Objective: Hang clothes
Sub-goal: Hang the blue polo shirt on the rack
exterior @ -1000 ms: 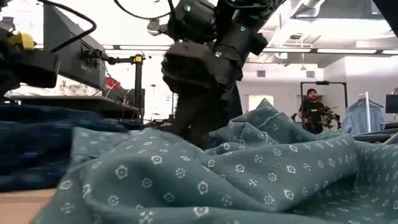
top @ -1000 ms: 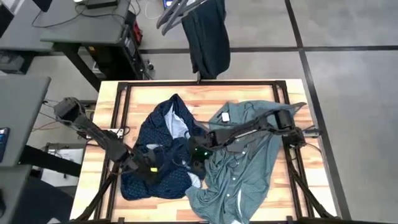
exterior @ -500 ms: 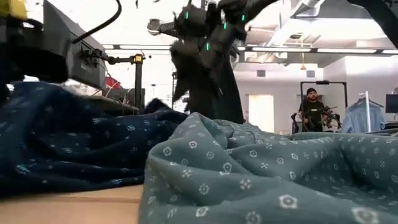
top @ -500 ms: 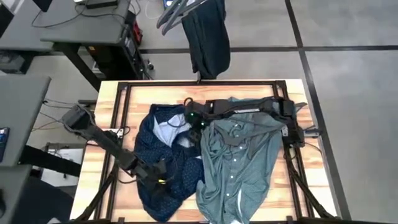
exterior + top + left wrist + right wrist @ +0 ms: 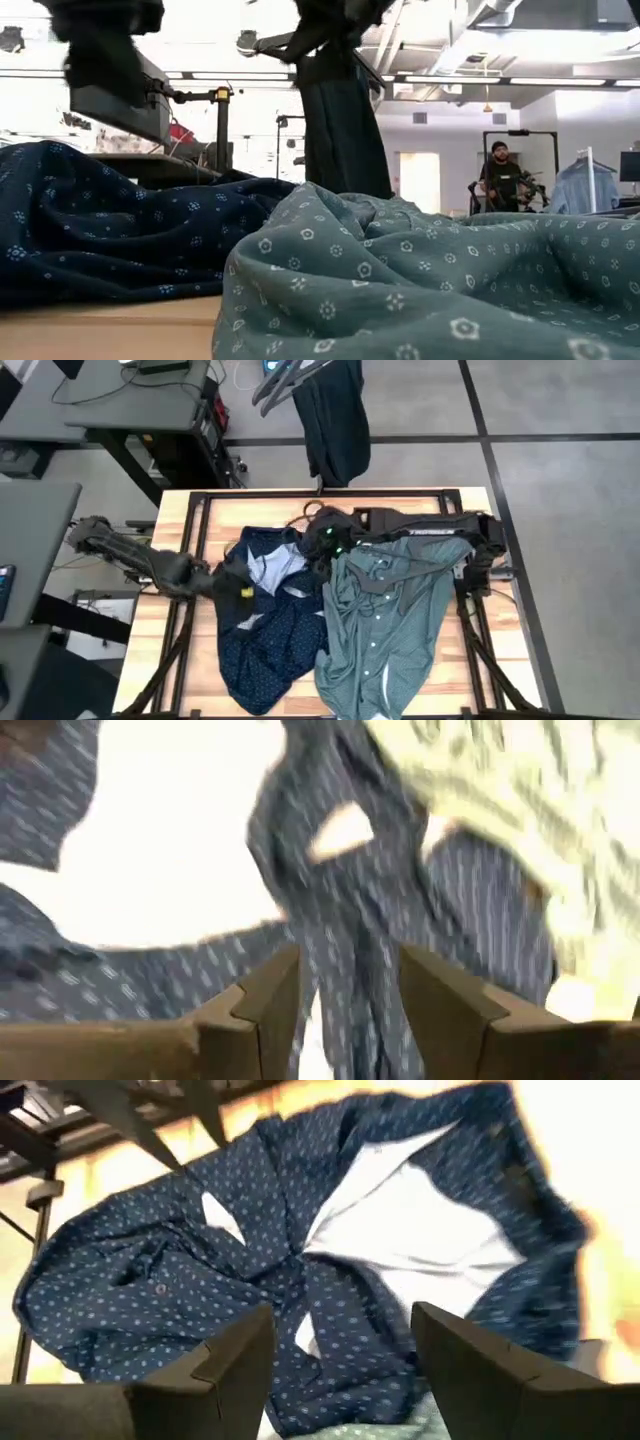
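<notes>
- Left gripper [image 5: 232, 582]: over the left part of the wooden slatted table [image 5: 170, 610], at the left edge of the navy shirt with tiny white dots [image 5: 270, 630]. In the left wrist view its fingers [image 5: 262, 1005] stand apart with nothing between them; dotted navy cloth lies beyond the gap.
- Right gripper [image 5: 328, 543]: over the far middle of the table, above where the navy shirt's collar meets the teal-green button-up collared shirt [image 5: 385, 620]. In the right wrist view its fingers [image 5: 235, 1350] are spread wide and hold nothing; the navy shirt lies below, pale lining showing.
- Navy shirt: spread on the table's left-centre, collar end toward the far edge.
- Teal shirt: lying just right of the navy one, edges touching, hem at the near edge.
- Long dark charcoal jeans [image 5: 335, 415]: hanging off the table, beyond its far edge; in the low view they hang upright behind both shirts.
</notes>
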`<state>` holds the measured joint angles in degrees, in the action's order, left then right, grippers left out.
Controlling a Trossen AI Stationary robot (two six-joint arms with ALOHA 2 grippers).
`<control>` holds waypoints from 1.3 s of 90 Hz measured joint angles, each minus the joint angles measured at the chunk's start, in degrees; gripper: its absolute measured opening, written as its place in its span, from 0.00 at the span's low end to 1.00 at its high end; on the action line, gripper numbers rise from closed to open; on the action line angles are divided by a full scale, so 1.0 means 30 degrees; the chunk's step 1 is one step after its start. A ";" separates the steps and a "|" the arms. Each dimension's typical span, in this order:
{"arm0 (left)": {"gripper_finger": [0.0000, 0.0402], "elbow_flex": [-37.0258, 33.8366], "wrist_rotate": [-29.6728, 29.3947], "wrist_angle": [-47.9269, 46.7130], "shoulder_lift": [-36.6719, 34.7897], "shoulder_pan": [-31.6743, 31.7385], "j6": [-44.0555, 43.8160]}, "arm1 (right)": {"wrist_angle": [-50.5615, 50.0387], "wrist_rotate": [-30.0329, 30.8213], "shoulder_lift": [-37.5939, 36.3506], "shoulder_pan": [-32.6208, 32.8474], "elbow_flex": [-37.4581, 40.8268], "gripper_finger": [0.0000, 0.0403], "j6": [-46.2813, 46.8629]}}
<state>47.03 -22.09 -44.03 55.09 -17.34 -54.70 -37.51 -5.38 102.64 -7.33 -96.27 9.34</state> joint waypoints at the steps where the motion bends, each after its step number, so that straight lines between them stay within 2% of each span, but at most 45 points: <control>1: 0.37 0.0007 -0.0004 0.0017 -0.0094 0.0260 0.0133 | -0.0136 0.0083 -0.0151 -0.0061 -0.0004 0.55 -0.0126; 22: 0.37 0.0027 0.0804 0.0849 -0.0557 0.4899 0.1528 | -0.5322 0.1680 -0.2893 -0.2108 -0.0022 0.55 -0.3170; 35: 0.37 0.0027 0.1736 0.1706 0.0019 0.6764 0.2074 | -0.8050 0.1783 -0.3377 -0.3760 0.0218 0.55 -0.3160; 46: 0.37 0.0049 0.2855 0.2503 0.0634 0.7949 0.3232 | -1.0569 0.0317 -0.3254 -0.4712 0.1166 0.55 -0.4159; 53: 0.37 0.0049 0.4020 0.2808 0.1053 0.8569 0.4376 | -1.1249 -0.0006 -0.3637 -0.4715 0.2678 0.55 -0.4483; 74: 0.37 0.0049 0.6905 0.3098 0.2541 0.9811 0.9556 | -0.6277 -0.0127 -0.7525 -0.2855 1.0871 0.55 -0.3480; 88: 0.37 0.0049 0.7300 0.3456 0.3411 0.9879 1.2332 | -0.2500 0.0027 -0.9012 -0.1102 1.5173 0.55 -0.5071; 98: 0.37 0.0049 0.7295 0.3574 0.3692 0.9879 1.3095 | -0.1995 0.0320 -0.8679 -0.0272 1.6729 0.55 -0.6223; 117: 0.37 0.0049 0.7292 0.3692 0.3759 1.0166 1.3879 | -0.1807 0.1434 -0.7001 -0.0111 1.7631 0.54 -0.5028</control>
<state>47.18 -0.22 -32.95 66.37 13.15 -13.06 -42.93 -1.08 81.64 -7.66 -43.38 -5.75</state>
